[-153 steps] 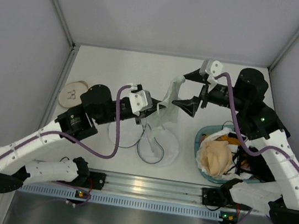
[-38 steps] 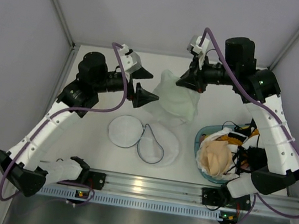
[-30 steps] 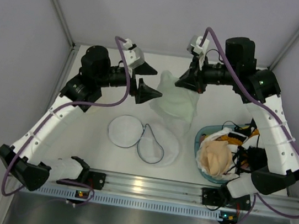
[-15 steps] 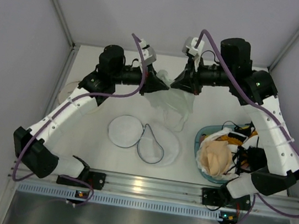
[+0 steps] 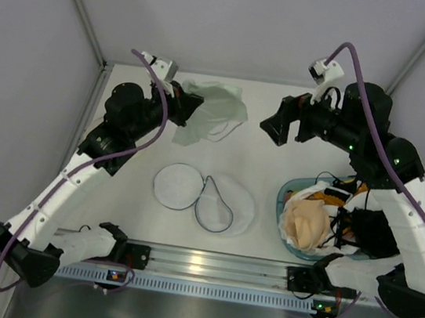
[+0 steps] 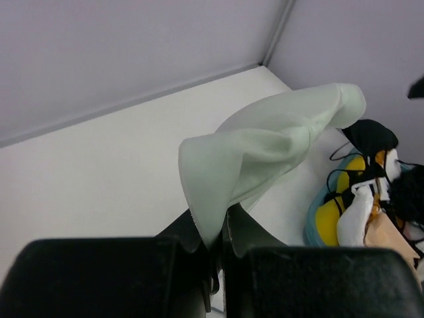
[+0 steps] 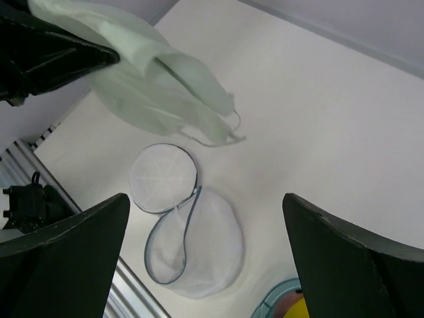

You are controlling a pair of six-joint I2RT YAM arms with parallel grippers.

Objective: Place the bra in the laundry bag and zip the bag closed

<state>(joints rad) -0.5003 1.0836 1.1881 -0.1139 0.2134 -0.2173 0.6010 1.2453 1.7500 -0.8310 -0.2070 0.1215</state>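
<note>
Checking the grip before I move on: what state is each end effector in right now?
Left end effector: shut on the pale green bra.
Right end effector: open, holding nothing.

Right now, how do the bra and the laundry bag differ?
The bra is pale green cloth; the laundry bag is white see-through mesh with a dark wire rim. The bra hangs in the air, pinched by the left fingers; the laundry bag lies flat on the table, untouched. The bra is crumpled; the laundry bag looks round. Both are soft fabric.
</note>
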